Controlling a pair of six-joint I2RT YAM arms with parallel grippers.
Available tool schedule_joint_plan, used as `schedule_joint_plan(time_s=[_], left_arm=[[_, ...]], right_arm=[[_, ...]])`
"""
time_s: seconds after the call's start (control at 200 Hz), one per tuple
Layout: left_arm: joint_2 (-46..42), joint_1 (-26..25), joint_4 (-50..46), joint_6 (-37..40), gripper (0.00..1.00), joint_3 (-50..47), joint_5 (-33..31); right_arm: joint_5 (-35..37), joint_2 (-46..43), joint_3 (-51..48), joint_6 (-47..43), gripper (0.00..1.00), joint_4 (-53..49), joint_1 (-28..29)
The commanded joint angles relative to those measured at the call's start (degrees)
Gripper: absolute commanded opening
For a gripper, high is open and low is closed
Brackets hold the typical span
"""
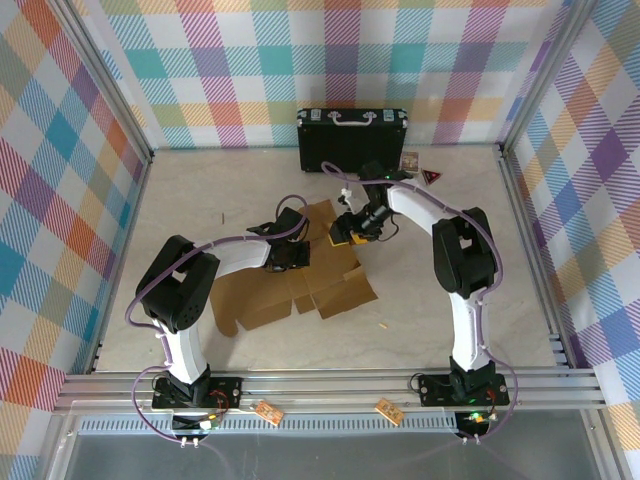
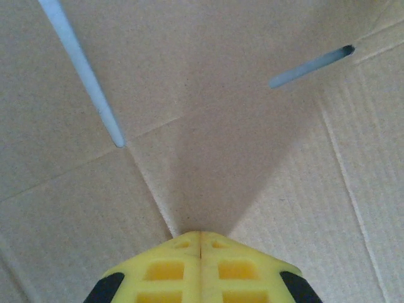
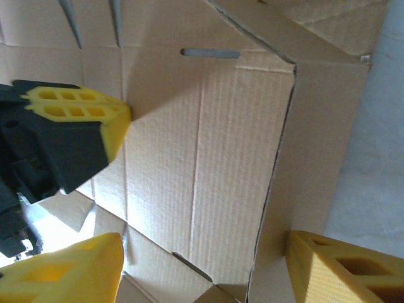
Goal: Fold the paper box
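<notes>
The left pincer [image 1: 288, 252] is shut, empty, and pressed tip-down on the box [image 1: 340, 290], which lies mid-worktop [image 1: 440, 300] as a mostly flat sheet. The right pincer [image 1: 347, 232] is held open above a flap [image 3: 315, 139], gripping nothing. Nearly all folding is judged undone.

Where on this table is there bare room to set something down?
Back left, between the side rail and the black case; right of the right arm; and between the paper box and the near rail. The middle, around the box, is crowded.
</notes>
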Motion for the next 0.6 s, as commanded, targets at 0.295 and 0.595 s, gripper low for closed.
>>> schedule_joint_plan(time_s=[0.295,0.595], left_arm=[[4.37,-0.95,-10.2,0.89,0.0,-3.17,-0.04],[4.46,-0.95,-10.27,0.89,0.0,-3.08,-0.15]], right_arm=[[18.61,-5.65,-8.33,4.06,0.73,0.12,3.52],[24.48,-12.8,-19.78,1.9,0.77,1.76,7.75]])
